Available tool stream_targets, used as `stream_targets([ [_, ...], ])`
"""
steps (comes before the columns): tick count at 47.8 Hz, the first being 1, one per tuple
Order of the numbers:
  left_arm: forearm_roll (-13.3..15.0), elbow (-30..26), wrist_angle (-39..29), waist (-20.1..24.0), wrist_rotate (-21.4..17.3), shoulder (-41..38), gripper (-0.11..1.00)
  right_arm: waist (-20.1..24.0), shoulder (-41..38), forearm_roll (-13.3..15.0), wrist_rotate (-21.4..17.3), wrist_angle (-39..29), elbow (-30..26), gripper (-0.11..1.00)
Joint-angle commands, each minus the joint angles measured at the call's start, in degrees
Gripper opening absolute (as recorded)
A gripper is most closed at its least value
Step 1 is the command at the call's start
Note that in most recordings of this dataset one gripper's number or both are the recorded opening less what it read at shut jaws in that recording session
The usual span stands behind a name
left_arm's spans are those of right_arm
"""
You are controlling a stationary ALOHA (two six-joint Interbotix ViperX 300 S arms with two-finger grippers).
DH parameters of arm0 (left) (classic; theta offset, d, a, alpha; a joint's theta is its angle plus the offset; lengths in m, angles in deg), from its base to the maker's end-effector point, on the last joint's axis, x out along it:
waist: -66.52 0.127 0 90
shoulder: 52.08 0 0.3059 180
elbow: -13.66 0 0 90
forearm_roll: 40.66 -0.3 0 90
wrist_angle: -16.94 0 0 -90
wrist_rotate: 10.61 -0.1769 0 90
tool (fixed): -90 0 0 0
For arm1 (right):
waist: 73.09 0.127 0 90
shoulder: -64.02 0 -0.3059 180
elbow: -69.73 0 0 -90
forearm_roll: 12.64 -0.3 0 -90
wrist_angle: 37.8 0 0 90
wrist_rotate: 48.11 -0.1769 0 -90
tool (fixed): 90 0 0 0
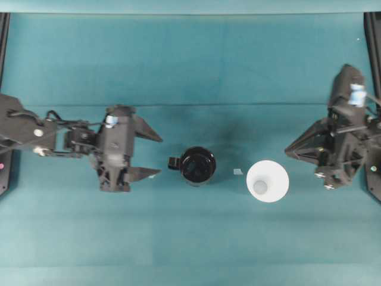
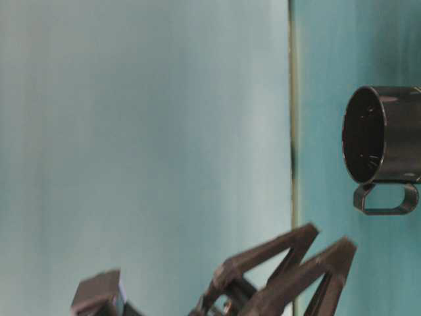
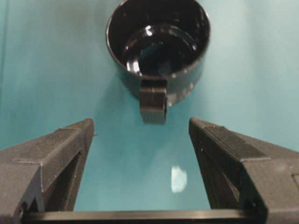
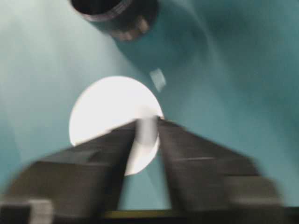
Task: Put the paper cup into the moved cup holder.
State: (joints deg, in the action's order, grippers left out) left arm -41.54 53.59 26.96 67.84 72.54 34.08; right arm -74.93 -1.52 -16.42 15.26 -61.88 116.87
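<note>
The paper cup (image 1: pixel 267 181) stands upright on the table (image 1: pixel 190 65), mouth up, just right of the cup holder (image 1: pixel 197 165) and apart from it, with a small scrap between the two. The right gripper (image 1: pixel 293 151) is the nearer one, off to the cup's right with nothing in its fingers; the wrist view is too blurred to tell how far they are parted. The left gripper (image 1: pixel 156 154) faces the holder's handle side, fingers spread wide and empty, so the pick looks like the right arm's job.
</note>
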Motion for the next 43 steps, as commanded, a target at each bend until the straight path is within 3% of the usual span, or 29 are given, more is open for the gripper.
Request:
stream_targets([
  [1,-0.09,0.18,0.0,-0.18,0.09,1.67,0.82,-0.09,-1.93,-0.09,-0.79,-1.85,-2.81,0.5],
  [7,-0.09,1.14,-0.7,-0.18,0.18,2.46,0.82,0.0,-5.54,-0.09,-1.67,-4.39,-4.83,0.82],
  [10,-0.09,1.41,-1.49,-0.18,0.18,2.81,0.82,0.0,-8.09,-0.09,-1.76,-6.15,-6.33,0.9],
  [20,-0.09,2.11,-2.81,-0.26,2.29,4.13,0.82,0.0,-15.56,0.0,-1.76,-12.83,-10.02,0.87],
  [32,-0.09,3.6,-2.81,-0.18,3.69,5.36,0.82,0.53,-23.82,0.0,-1.85,-12.57,-11.69,0.87],
  [43,-0.09,4.13,-2.81,-0.26,3.69,5.8,0.82,0.53,-25.05,0.26,-1.76,-12.39,-11.6,0.84],
])
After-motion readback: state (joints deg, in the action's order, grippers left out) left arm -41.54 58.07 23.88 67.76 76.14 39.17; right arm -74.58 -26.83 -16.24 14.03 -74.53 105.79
